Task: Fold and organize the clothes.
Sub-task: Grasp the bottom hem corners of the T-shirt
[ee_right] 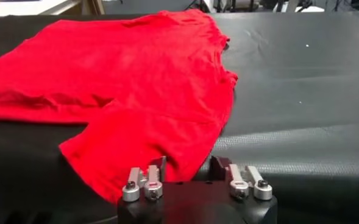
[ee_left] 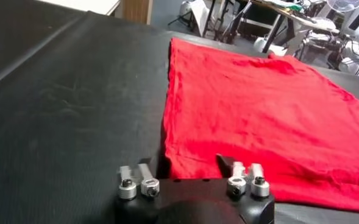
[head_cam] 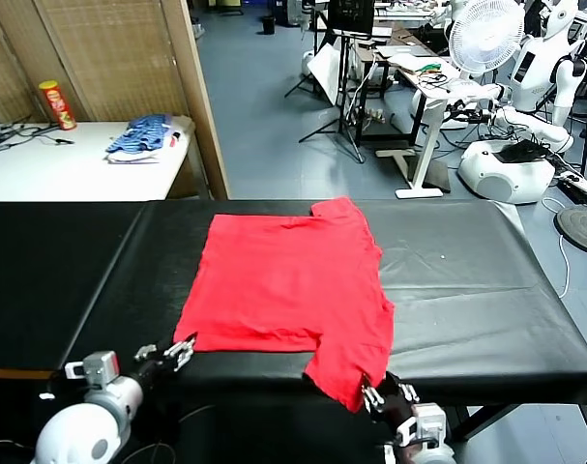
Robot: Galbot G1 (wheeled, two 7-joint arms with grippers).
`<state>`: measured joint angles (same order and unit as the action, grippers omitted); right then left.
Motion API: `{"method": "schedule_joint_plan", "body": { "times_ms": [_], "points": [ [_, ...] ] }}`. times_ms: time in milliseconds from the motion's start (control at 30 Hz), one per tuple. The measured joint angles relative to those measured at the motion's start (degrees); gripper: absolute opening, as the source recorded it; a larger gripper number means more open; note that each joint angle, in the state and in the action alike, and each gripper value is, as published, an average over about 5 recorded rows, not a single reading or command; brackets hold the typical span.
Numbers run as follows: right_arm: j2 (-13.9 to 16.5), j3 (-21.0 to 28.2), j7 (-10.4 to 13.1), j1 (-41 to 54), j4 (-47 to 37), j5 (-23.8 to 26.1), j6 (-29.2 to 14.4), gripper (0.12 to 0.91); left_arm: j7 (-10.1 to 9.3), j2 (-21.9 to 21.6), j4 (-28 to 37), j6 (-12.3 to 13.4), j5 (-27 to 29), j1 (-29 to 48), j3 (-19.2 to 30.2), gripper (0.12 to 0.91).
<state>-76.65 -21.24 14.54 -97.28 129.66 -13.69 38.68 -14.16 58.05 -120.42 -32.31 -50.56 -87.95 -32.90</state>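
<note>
The red T-shirt (head_cam: pixel 288 285) lies flat across the middle of my black desk (head_cam: pixel 467 290), plain side up, one sleeve at the far edge and the other sleeve (head_cam: pixel 351 372) spilling just over the near edge. My right claw (head_cam: pixel 382 396) is low at that near edge, right on the overhanging sleeve hem, fingers drawn together; from the wrist view the cloth sits against the finger roots, but I cannot say for sure it is pinched. My left claw (head_cam: pixel 180 350) hovers at the shirt's near left corner, fingers well parted, one fingertip (ee_left: pixel 223 162) at the hem and nothing gripped.

To fold well, I reckon both claws want a firm bite on the near hem, only the top layers, then a level lift together so the cloth does not skew or drag off the desk.

The desk cover is smooth, slightly creased and dusty. Beyond its far left corner stands a white table (head_cam: pixel 71 159) with a blue striped pile (head_cam: pixel 143 137) and a snack can (head_cam: pixel 57 104); farther off, a fan (head_cam: pixel 486 37) and white robots (head_cam: pixel 525 116).
</note>
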Motion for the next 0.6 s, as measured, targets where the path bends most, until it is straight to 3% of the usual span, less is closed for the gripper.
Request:
{"method": "schedule_joint_plan", "body": {
  "times_ms": [100, 167, 400, 600],
  "points": [
    [0.44, -0.92, 0.57, -0.57, 0.72, -0.49, 0.45, 0.122, -0.01, 0.21, 0.17, -0.3, 0.01, -0.04, 0.41, 0.177],
    [0.97, -1.9, 0.91, -1.24, 1.6, -1.42, 1.01, 0.122, -0.03, 0.35, 0.02, -0.35, 0.02, -0.17, 0.59, 0.131],
    [3.86, -7.69, -2.0, -3.48, 6.29, -5.48, 1.01, 0.122, -1.33, 0.99, -2.77, -0.37, -0.22, -2.01, -0.12, 0.125],
    [5.73, -11.01, -5.08, 0.05, 5.38, -7.57, -2.86, 0.122, -2.1, 1.91, -8.04, -0.22, -1.35, -4.21, -0.78, 0.125]
  ]
}}
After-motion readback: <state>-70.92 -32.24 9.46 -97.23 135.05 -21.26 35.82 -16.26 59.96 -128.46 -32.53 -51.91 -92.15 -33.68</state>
